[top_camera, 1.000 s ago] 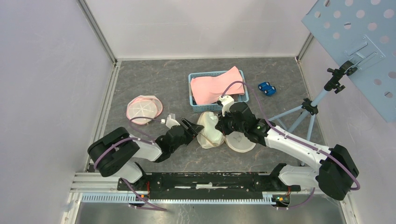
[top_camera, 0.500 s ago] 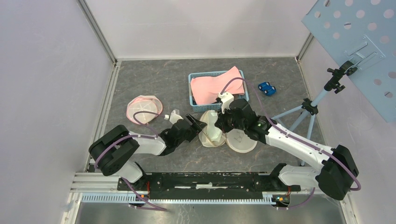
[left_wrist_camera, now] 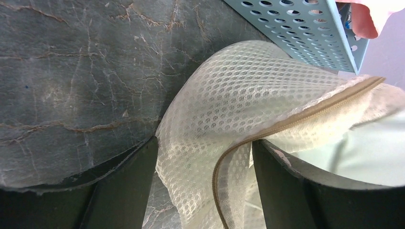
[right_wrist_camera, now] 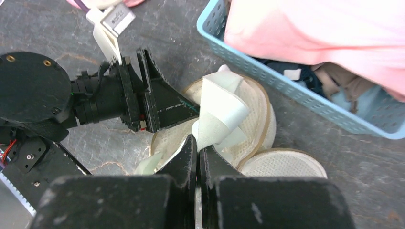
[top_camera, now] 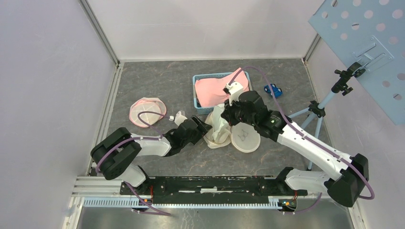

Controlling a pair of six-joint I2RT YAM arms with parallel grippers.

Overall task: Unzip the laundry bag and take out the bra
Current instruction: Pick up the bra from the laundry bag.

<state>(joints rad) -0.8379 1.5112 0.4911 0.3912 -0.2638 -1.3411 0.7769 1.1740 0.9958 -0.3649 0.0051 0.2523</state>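
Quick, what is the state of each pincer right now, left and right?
Left pincer: open, with the edge of the laundry bag lying between its fingers.
Right pincer: closed, holding the white bra.

The grey marbled table (top_camera: 157, 83) I work on carries a blue basket (top_camera: 196, 93) at the back, a toy car (top_camera: 272, 89) just to its right and a tripod (top_camera: 315, 109) near the right wall. In front of the basket lies the laundry bag (top_camera: 217, 136), touching a round mesh disc (top_camera: 246, 138), with a pink-rimmed pouch (top_camera: 147, 110) off to the left.

Matt mesh-cloth laundry bag (left_wrist_camera: 229, 109), plast. basket (left_wrist_camera: 305, 24)
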